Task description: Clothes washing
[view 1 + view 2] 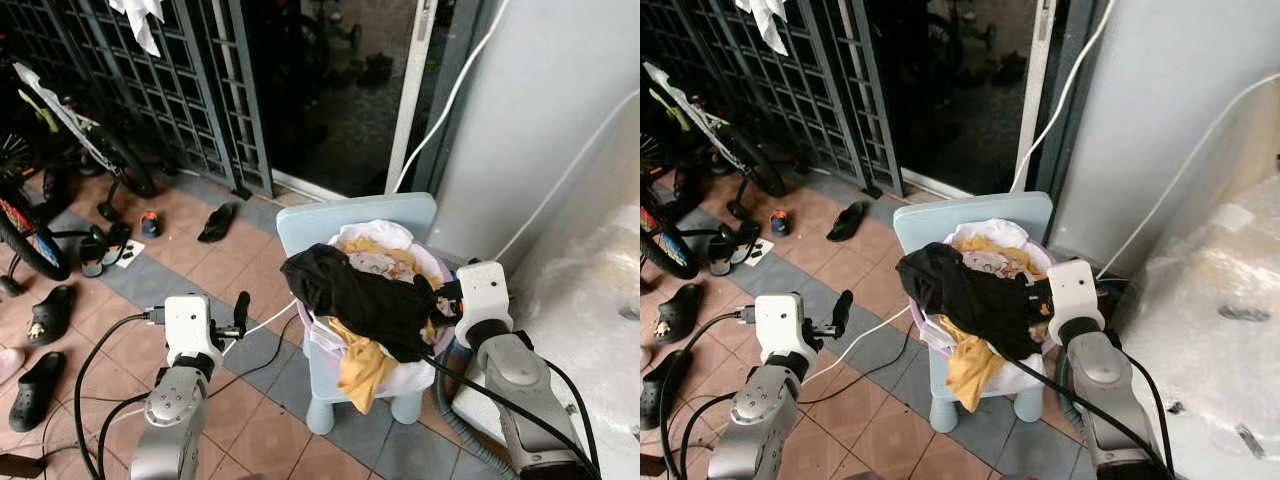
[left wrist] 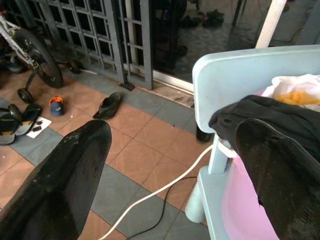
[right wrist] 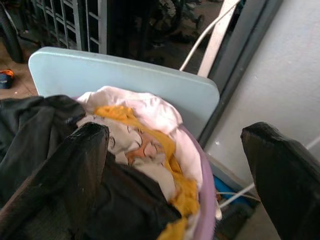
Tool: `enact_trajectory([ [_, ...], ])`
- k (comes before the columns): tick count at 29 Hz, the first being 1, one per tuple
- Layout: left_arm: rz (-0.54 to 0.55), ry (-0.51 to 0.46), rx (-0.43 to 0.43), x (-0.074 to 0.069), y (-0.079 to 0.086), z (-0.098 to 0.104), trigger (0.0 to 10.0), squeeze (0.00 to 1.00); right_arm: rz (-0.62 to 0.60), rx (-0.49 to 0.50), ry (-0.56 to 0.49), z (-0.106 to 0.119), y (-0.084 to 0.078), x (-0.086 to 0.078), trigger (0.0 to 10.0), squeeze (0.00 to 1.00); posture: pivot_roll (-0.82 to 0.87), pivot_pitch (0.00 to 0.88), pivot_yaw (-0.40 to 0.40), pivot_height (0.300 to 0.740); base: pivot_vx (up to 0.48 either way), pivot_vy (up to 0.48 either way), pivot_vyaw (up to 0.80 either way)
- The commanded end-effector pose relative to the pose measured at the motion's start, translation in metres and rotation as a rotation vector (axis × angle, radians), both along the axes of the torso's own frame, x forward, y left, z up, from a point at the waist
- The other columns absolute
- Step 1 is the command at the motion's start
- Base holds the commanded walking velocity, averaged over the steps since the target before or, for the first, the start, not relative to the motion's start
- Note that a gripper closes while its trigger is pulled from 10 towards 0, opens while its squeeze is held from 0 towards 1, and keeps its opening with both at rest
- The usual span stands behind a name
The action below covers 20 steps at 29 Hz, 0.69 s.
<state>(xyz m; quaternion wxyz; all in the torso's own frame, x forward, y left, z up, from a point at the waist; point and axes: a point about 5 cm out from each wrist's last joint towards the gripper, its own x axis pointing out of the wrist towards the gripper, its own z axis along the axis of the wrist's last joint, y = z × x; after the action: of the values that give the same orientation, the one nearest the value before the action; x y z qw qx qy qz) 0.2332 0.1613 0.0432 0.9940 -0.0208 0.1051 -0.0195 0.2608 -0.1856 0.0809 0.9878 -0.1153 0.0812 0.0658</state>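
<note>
Two silver metal arms, each ending in a boxy white wrist block. Black cables loop along both forearms. Each hand, left hand (image 1: 240, 312) and right hand (image 3: 175, 170), carries two long, matte black fingers.

The left gripper (image 2: 175, 165) has its 2 black fingers (image 2: 60, 180) wide apart. Between them sits a light blue chair (image 2: 240, 75) with black clothes (image 2: 270, 115) on it. A white cord (image 2: 155, 190) lies on the tiled floor (image 2: 145, 145). Sandals (image 2: 107, 105) lie near the gate (image 2: 100, 35) in the upper left of the frame.
</note>
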Motion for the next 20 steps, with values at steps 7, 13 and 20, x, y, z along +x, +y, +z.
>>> enact_trajectory([
  [7, -0.009, -0.004, 0.006, 0.0, 0.001, 0.001, 10.0, 0.0, 0.097, -0.01, 0.183, -0.026, 0.015, 0.001, 10.0, 0.0, -0.07, 0.0, 0.061, 0.74, 0.325, 0.0, 0.0],
  [13, 0.021, -0.024, 0.013, -0.004, 0.005, 0.006, 10.0, 0.0, 0.252, -0.033, 0.25, -0.033, 0.035, 0.003, 10.0, 0.0, -0.04, 0.0, 0.058, 0.74, 0.152, 0.0, 0.0],
  [20, 0.038, 0.025, 0.044, -0.016, 0.009, 0.0, 10.0, 0.0, 0.468, -0.108, 0.36, -0.042, 0.056, 0.011, 10.0, 0.0, -0.01, 0.0, 0.051, 0.74, 0.0, 0.0, 0.0],
])
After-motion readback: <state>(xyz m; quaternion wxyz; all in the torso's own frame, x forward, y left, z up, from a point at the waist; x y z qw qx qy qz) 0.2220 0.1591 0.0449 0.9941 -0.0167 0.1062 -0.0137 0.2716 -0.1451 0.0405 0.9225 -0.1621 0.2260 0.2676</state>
